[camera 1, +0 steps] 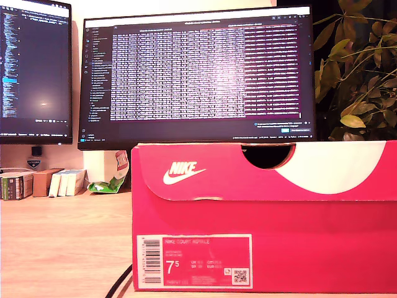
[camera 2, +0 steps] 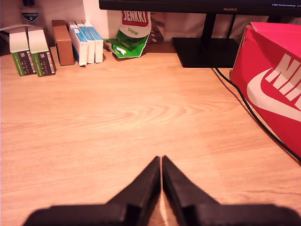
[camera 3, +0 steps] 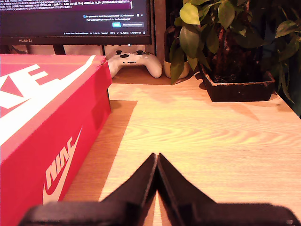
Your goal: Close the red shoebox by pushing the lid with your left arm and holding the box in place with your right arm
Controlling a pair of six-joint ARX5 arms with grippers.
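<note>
Our first end effector and second end effector both hover with tips pressed together, gripping nothing, above the counter. The red shoebox, lid down, fills the exterior view's lower right, before the monitor.

The red shoebox bears a white NIKE swoosh logo on its lid's front flap, and a white size label at the lower front reads "NIKE COURT ROYALE" and "7.5". In the first wrist view, the far green-and-white bag reads "Original". The monitor bezel reads "HUAWEI".
</note>
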